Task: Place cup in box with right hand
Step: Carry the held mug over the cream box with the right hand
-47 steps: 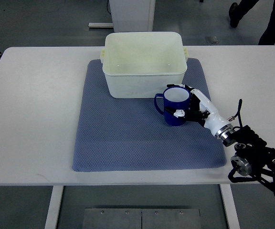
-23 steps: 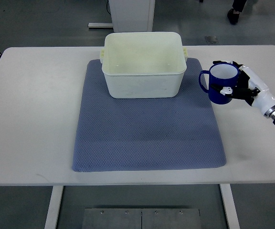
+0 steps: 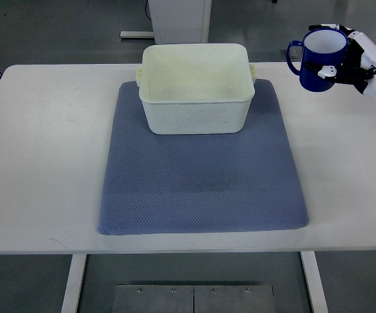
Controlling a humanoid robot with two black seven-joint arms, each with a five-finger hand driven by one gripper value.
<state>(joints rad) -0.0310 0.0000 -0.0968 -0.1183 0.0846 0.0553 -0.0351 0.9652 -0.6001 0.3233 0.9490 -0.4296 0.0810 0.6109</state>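
The blue cup (image 3: 322,59), upright with its handle pointing left, is gripped in the right hand (image 3: 352,57) high over the table's far right, so the cream box (image 3: 196,88) lies to its left, and it has risen and moved farther off than a moment ago.

hand (image 3: 348,57): right one, coming in from the picture's right edge; glossy white shell plates over black parts
fingers (image 3: 326,70): black jointed segments with white plastic caps; one white tip plate carries two small dark dots, perhaps screws
back of hand: smooth white cover, rounded, with black showing in the gaps at the knuckles
wrist: white forearm shell ends in a short grey metal ring at the frame's edge
left arm: none shows
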